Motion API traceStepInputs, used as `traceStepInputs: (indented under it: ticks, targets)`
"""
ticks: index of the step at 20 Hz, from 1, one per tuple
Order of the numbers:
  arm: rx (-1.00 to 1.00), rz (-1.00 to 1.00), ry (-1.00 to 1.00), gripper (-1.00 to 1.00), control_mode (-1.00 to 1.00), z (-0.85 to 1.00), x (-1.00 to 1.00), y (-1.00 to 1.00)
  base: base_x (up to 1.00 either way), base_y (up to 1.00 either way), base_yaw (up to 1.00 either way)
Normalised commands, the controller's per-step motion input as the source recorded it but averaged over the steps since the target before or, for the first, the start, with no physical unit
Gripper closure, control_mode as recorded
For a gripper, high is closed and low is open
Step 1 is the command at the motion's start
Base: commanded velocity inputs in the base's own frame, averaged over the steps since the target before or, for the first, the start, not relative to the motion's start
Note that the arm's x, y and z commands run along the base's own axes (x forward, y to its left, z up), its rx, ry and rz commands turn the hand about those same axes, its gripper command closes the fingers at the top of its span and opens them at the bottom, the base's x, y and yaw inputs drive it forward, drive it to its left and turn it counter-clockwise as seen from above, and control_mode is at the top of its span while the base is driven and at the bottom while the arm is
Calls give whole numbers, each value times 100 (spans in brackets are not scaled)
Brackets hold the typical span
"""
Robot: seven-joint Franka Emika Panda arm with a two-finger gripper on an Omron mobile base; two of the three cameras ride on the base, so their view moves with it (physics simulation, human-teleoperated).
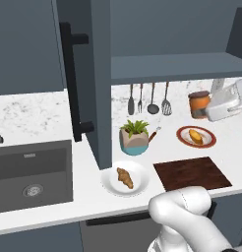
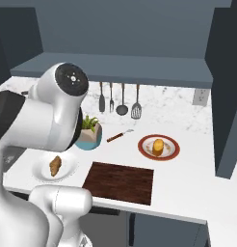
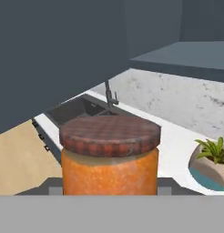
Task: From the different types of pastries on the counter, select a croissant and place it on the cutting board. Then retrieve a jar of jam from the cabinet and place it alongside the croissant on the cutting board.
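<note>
Jam jar (image 3: 109, 157) is pinched in the fingers, but the croissant (image 1: 125, 177) sits on its plate (image 1: 110, 183), cutting board (image 1: 192, 173) bare, so both placements remain.

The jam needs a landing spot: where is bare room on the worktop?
The whole cutting board is bare, and so is the counter right of it. It is crowded behind, around the plant pot, spatula and bun plate.
</note>
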Motion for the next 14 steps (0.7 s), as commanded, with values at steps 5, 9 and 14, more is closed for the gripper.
traceStepInputs:
  ticks: [5,9,14]
  targets:
    - [-10,18,-6,100,-100,-82,-1,0,0,0,0]
    - [-1,15,-19,100,-100,-60,0,-1,0,0,0]
    - [0,10,-16,100,-100,-51,0,0,0,0,0]
